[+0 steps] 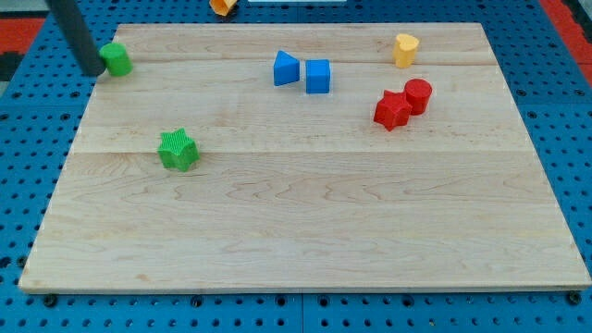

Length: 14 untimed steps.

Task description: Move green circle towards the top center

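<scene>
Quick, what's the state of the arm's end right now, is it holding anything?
No gripper: my tip holds nothing and sits right against the view's left side of the green circle, at the board's top left corner.

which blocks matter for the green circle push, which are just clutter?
In play:
- green circle, top left of the board
- my tip, touching the circle's left side

Lying about:
- green star
- blue triangle-like block and blue cube, near top center
- red star-like block, red cylinder
- yellow block
- orange block, off the board's top edge
</scene>
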### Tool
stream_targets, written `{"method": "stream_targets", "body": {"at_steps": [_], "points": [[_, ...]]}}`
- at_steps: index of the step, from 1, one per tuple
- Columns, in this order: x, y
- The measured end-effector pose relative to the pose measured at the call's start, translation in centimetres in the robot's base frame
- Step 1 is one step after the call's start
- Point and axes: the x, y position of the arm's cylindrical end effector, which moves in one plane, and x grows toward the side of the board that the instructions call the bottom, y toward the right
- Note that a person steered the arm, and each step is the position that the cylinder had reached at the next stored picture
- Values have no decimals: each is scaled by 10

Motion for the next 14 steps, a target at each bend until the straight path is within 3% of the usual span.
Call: {"method": "stream_targets", "body": {"at_steps": [2,3,4,5,6,9,11,12,13,14], "points": [[-12,14],[33,3],[23,-14],[-24,20],[-39,73],[-42,120],[-50,222],[-33,193],[-42,67],[-85,43]]}}
